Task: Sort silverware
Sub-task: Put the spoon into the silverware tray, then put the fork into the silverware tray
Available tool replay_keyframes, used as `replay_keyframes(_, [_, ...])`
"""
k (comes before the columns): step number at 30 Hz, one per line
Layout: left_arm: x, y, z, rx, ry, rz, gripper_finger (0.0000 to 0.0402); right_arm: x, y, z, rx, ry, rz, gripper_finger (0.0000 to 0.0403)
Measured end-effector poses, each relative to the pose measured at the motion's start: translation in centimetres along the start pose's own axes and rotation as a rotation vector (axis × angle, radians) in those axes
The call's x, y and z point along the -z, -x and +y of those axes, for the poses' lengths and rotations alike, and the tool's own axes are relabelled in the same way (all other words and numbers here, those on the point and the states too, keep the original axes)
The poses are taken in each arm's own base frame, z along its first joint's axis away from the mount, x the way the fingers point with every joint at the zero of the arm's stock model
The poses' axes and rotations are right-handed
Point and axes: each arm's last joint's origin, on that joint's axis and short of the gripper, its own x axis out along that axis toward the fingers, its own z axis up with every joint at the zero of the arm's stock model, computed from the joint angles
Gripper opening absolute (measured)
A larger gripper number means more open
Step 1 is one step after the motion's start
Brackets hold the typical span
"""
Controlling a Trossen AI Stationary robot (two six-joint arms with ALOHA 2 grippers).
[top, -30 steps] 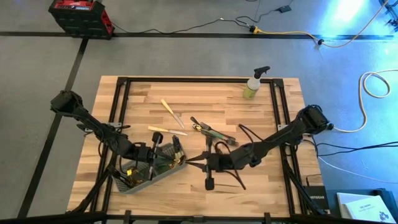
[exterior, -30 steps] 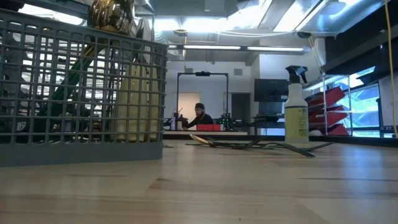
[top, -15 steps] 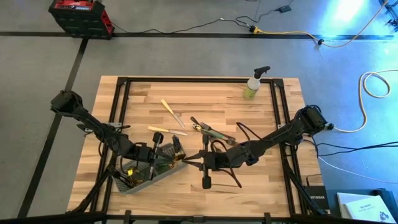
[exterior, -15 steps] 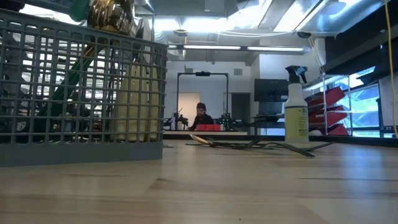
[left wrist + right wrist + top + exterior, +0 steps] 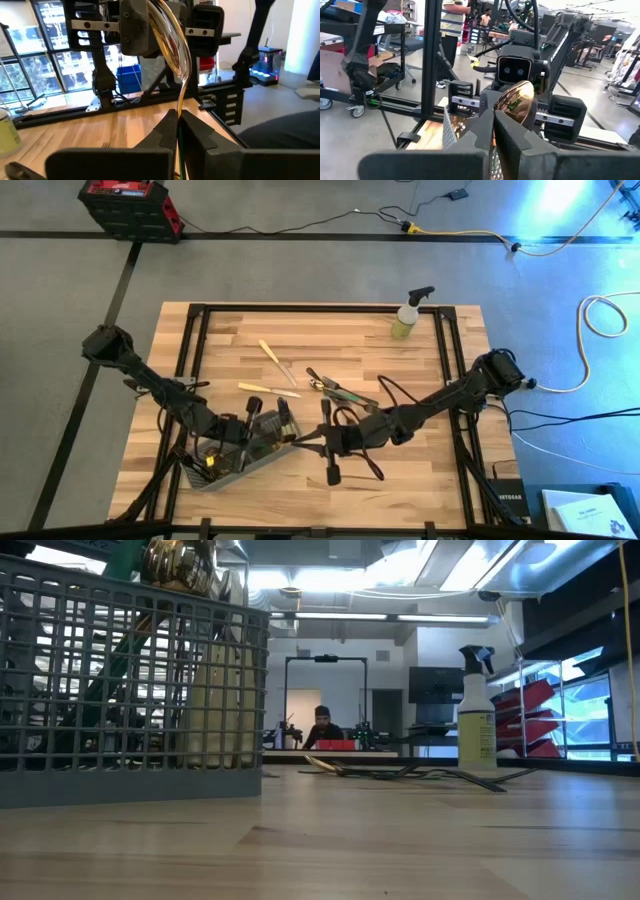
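Note:
The grey mesh caddy stands at the table's near left, and silverware stands in it with a gold head above the rim. My left gripper is over the caddy, shut on a gold spoon. Facing it from the right, my right gripper is at the caddy's right edge, shut and empty. Loose silverware lies flat mid-table: two cream-handled pieces and a small heap. My left gripper pinches the spoon's slim handle between its two fingers, just below the bowl. The fingers point level toward the table's right. The spoon stands upright, bowl up and seen from its side, clear of the table. My right gripper has the left gripper's spoon just beyond its fingertips, which hide the handle. The fingers point level toward the table's left. The bowl rises above the tips, its face toward the wrist camera, clear of the table.
A yellow-green spray bottle stands at the far right of the table. Black frame rails run along the table's sides. Bare wood lies between the caddy and the near edge. A person sits far off in the room.
My right gripper has barely moved, with the spoon in my left gripper still upright.

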Motion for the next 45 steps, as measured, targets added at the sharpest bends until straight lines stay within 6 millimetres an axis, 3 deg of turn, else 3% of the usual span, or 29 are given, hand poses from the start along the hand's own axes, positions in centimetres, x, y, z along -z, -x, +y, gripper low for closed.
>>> replay_keyframes(30, [0.6,0.4,-0.7,-0.024,-0.097,0.079,0.0001,0.5,0.0,0.1,-0.013,0.001,0.049,0.0])
replay_keyframes(45, [0.3,0.4,-1.3,-0.016,-0.078,0.075,0.0087,0.5,0.0,0.0,-0.011,0.001,0.049,0.0])
